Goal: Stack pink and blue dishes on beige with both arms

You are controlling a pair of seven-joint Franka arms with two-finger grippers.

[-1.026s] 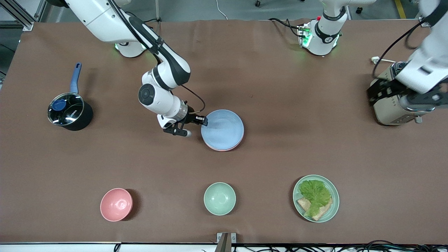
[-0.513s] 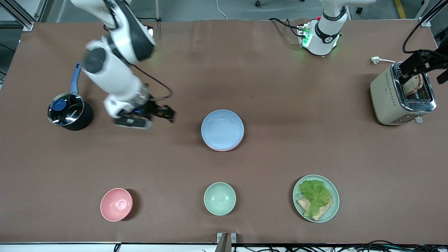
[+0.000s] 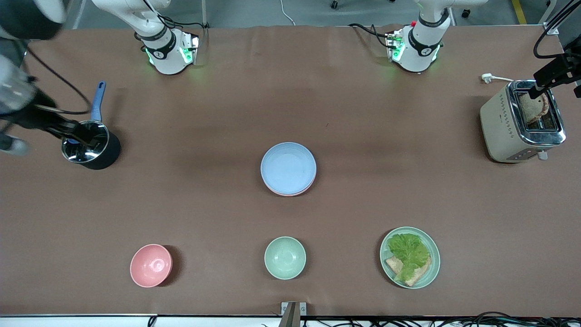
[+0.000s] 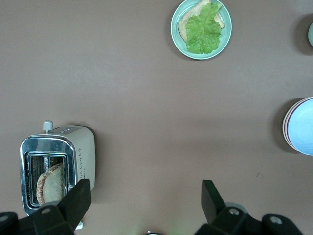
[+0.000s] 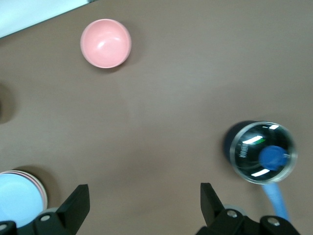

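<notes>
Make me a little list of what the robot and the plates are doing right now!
stack: blue plate on top, pink plate rim showing under it, mid-table
beige plate: not visible, maybe hidden under the stack
left gripper: open, empty, over the toaster
right gripper: open, empty, over the pot
arms: both away from the stack

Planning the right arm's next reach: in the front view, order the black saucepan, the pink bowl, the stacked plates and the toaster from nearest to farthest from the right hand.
1. Black saucepan with glass lid, directly under the right hand, at the right arm's end.
2. Small pink bowl, nearer the camera.
3. Pale blue plate on the stack, mid-table.
4. Beige toaster, at the left arm's end.
</notes>
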